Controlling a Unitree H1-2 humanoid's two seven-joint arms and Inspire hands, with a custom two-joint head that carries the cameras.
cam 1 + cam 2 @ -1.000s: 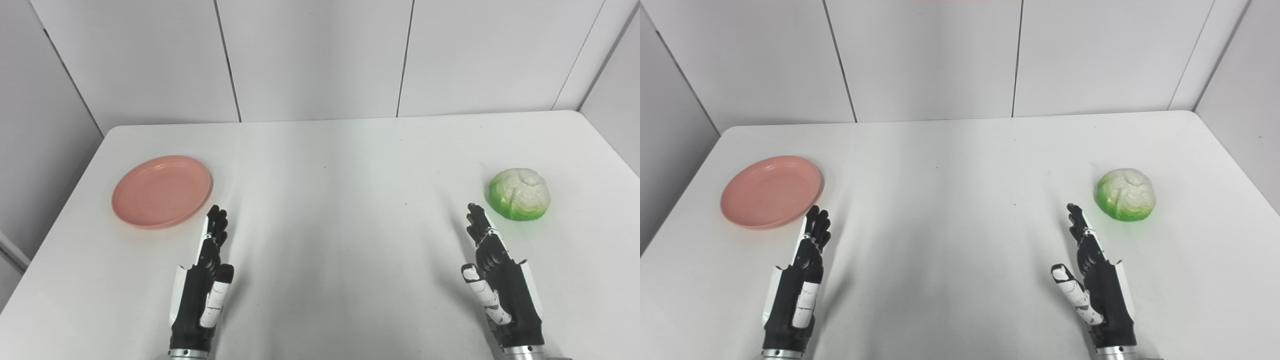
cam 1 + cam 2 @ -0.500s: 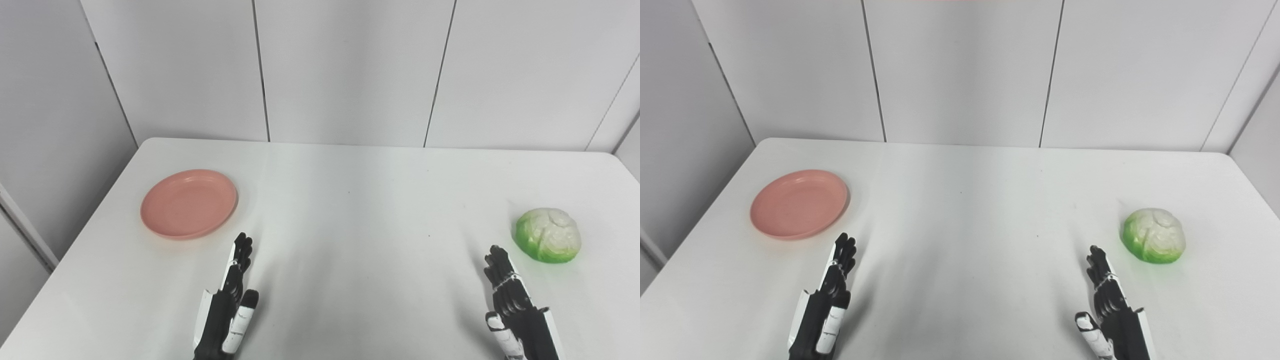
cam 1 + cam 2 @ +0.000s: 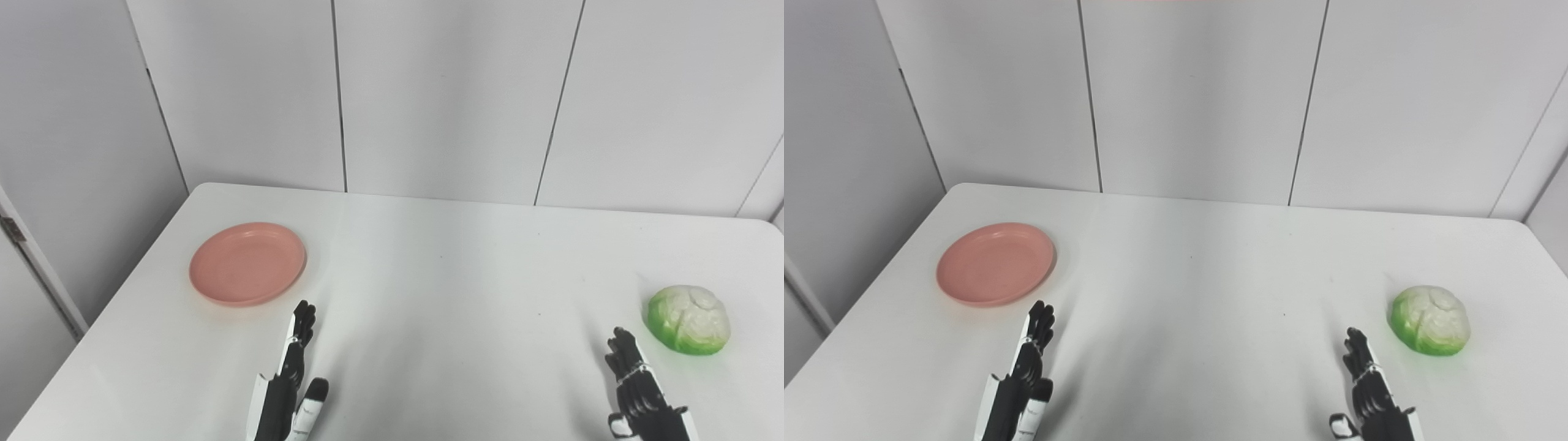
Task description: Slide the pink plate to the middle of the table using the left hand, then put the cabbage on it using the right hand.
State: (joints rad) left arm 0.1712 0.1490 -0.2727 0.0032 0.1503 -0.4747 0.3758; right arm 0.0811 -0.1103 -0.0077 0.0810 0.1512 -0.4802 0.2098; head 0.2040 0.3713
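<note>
Plain white worktop (image 3: pixel 441 288), grey panel walls (image 3: pixel 453 92) behind. Pink plate (image 3: pixel 247 263) mid-left, cabbage (image 3: pixel 689 319) lower right; left robot hand (image 3: pixel 289 386) and right robot hand (image 3: pixel 640 392) both spread, empty.

- The tabletop (image 3: pixel 429 294) is viewed from above its near edge, both views facing the panelled wall (image 3: pixel 1188 92) from moderate distance.
- Nearly the whole scene is shared (the right eye view sits slightly rightward).
</note>
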